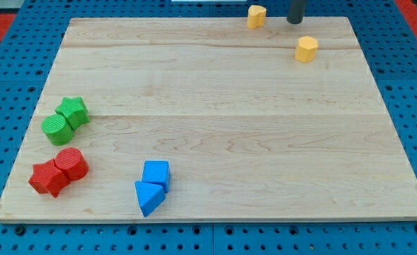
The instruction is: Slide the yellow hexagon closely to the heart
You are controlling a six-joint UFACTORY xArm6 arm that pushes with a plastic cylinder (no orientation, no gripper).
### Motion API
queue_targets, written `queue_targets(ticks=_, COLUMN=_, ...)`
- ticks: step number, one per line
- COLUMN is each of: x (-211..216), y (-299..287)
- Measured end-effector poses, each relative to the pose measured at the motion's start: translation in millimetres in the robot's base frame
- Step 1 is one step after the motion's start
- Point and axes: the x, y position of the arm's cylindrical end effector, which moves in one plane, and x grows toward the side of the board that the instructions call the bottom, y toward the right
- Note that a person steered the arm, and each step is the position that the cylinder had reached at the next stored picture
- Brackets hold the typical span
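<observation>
Hexagon-wise, our tip — a bare rod, no hand to spread — sits between both yellow blocks: yellow hexagon below-right, yellow heart left.

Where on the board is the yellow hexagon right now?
The yellow hexagon sits near the view's top right on the wooden board, just below and right of my tip, with the yellow heart further left.

Green, red, blue blocks; wooden board.
</observation>
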Motion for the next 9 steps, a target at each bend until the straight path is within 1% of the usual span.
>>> queue_targets(ticks=1, x=22, y=-108)
queue_targets(ticks=2, x=-8, y=-165)
queue_targets(ticks=3, x=-13, y=-163)
queue_targets(ticks=4, x=-13, y=-149)
queue_targets(ticks=5, x=-12, y=-88)
queue_targets(ticks=6, x=16, y=-84)
queue_targets(ticks=7, x=78, y=-77)
queue_targets(ticks=8, x=126, y=-34)
queue_targets(ticks=9, x=123, y=38)
